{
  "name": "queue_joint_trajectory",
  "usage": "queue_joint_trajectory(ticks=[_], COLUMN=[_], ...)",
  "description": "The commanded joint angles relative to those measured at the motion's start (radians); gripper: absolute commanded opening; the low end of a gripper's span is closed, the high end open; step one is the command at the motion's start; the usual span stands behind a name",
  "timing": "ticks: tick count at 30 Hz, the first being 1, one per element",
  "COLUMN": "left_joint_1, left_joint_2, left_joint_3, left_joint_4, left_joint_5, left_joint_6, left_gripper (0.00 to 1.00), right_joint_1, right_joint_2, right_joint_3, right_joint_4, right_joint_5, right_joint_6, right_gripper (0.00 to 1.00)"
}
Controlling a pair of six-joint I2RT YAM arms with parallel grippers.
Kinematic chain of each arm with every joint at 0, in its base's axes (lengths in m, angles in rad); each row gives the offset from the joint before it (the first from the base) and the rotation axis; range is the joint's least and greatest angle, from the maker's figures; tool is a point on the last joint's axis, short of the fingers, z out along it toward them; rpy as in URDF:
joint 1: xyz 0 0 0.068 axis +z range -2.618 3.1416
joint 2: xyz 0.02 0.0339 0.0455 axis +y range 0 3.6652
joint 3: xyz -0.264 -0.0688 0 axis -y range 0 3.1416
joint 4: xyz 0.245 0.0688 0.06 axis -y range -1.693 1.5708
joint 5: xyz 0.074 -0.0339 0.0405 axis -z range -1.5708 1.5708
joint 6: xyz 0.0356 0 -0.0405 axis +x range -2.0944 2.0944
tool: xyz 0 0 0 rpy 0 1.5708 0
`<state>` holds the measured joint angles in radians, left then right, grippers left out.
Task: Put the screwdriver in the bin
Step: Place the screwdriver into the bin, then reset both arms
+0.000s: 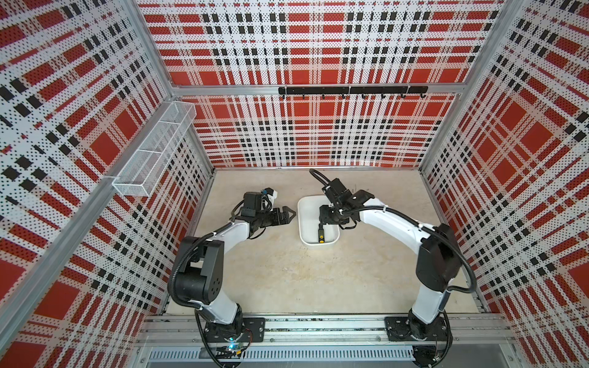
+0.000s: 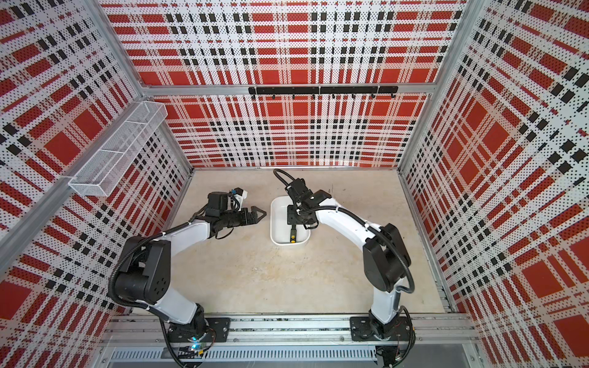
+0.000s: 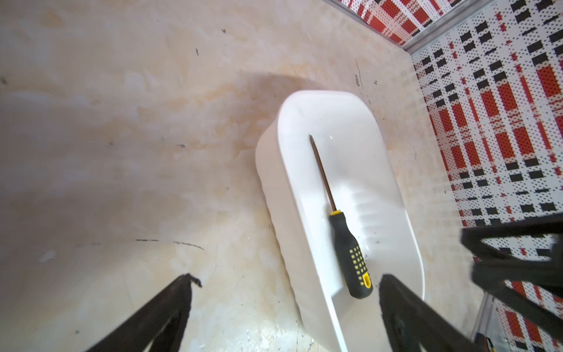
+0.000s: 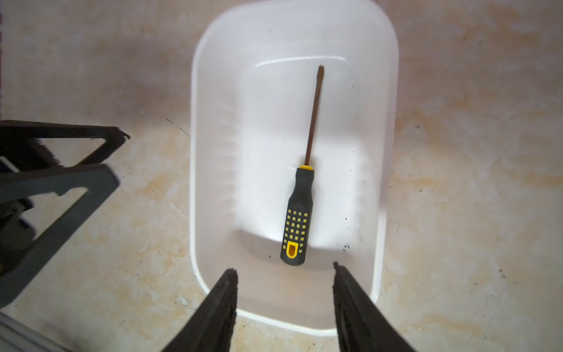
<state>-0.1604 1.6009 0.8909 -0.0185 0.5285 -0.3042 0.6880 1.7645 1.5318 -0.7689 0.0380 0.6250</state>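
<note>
2 arms: both reach in from the near rail over the table (image 1: pixel 287 280). The left one stops short of the bin (image 1: pixel 306 216) and the right one bends down over it.
Bin: a white tub with rounded corners, standing on the table between the 2 wrists. In both top views its long axis runs from near to far.
Screwdriver (image 4: pixel 297 219): lies flat on the bin's floor, along the bin's length and free of both claws. The tip points to the far end and the yellow-capped handle to the near end.
Top views: only the handle shows, below the right wrist, which covers the shaft.
Right claw (image 4: pixel 284 268): jaws parted and empty, hanging above the bin. Each tip stands clear to 1 side of the handle's end.
Left claw (image 3: pixel 288 277): jaws spread wide with nothing between them. It sits near the bin's left wall and points toward it.
Contact: the handle's end seems to rest on the curve where the floor meets the end wall, but the wrist views are too soft there to be sure.
Basket (image 1: pixel 153 149): white wire mesh with 3 compartments, hung on the left wall, well apart from the bin.
Rail (image 1: pixel 350 90): a black bar of hooks on the back wall.
Walls: perforated panels printed in red, black and white plaid on 3 sides.
</note>
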Motion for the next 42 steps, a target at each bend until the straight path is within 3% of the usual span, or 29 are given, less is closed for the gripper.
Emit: queue_joint_trajectory(ticks=[1, 8, 13, 16, 18, 20, 26, 34, 38, 42], left_joint_1=[0.016, 0.048, 0.08, 0.1, 0.112, 0.126, 0.148, 0.164, 0.198, 0.241], left_joint_2=[-0.057, -0.177, -0.277, -0.328, -0.353, -0.369, -0.429, -0.559, -0.571, -0.538], left_joint_3=[-0.01, -0.067, -0.156, -0.224, -0.261, -0.287, -0.381, -0.659, -0.771, -0.812], left_joint_4=[-0.031, 0.017, 0.131, 0.219, 0.266, 0.3, 0.422, 0.819, 1.017, 1.106], left_joint_5=[-0.094, -0.283, -0.354, -0.367, -0.378, -0.396, -0.533, -0.648, -0.63, -0.591], left_joint_6=[0.028, 0.04, 0.047, 0.05, 0.051, 0.054, 0.092, 0.226, 0.249, 0.242], left_gripper=[0.98, 0.98, 0.98, 0.98, 0.98, 0.98, 0.98, 0.98, 0.98, 0.98], right_joint_1=[-0.015, -0.046, -0.117, -0.137, -0.146, -0.158, -0.243, -0.352, -0.415, -0.497], right_joint_2=[-0.086, -0.272, -0.434, -0.545, -0.603, -0.649, -0.689, -0.661, -0.612, -0.529], right_joint_3=[-0.044, -0.201, -0.406, -0.564, -0.66, -0.749, -0.92, -1.153, -1.217, -1.261], right_joint_4=[-0.01, 0.087, 0.284, 0.45, 0.56, 0.65, 0.831, 1.268, 1.435, 1.587], right_joint_5=[0.072, 0.277, 0.319, 0.426, 0.469, 0.499, 0.473, 0.395, 0.353, 0.282], right_joint_6=[-0.12, -0.267, -0.361, -0.432, -0.492, -0.529, -0.551, -0.612, -0.635, -0.624], right_gripper=[0.53, 0.51, 0.48, 0.49, 0.5, 0.6, 0.64, 0.64, 0.65, 0.65])
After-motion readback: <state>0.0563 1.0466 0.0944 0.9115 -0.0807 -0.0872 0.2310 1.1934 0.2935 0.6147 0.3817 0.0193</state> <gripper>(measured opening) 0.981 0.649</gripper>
